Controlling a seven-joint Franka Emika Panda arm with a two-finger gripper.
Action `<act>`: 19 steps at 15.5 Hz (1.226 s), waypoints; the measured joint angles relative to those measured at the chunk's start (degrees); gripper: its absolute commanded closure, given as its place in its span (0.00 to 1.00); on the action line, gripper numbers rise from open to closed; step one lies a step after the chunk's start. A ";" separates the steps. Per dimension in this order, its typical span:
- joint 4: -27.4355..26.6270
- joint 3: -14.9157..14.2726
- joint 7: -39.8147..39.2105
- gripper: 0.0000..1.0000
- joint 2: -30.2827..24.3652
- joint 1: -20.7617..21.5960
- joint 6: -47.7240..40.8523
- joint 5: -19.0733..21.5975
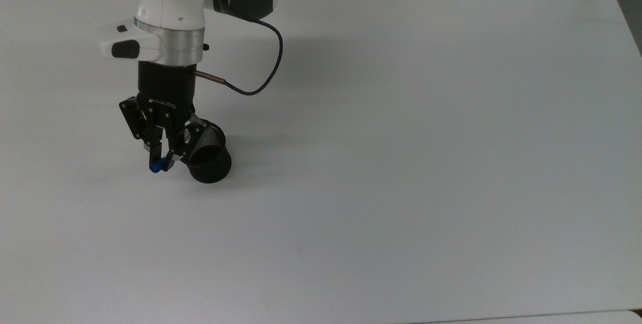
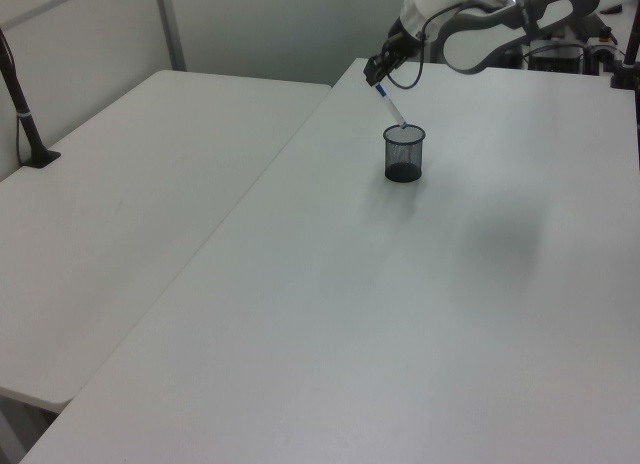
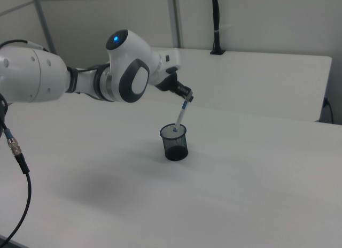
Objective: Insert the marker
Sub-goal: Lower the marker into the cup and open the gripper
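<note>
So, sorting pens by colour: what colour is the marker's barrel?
White with a blue band, clearest in the right view: marker, held by the gripper.
</note>
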 measured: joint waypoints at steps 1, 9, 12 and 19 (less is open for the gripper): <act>-0.66 0.00 0.04 0.99 0.23 0.08 0.00 -0.71; -4.26 -0.14 0.35 0.26 0.40 0.38 0.01 -1.84; -4.21 -0.20 2.90 0.12 0.01 0.40 0.01 -1.84; -4.20 -0.19 5.87 0.00 -0.80 0.99 -0.13 -1.83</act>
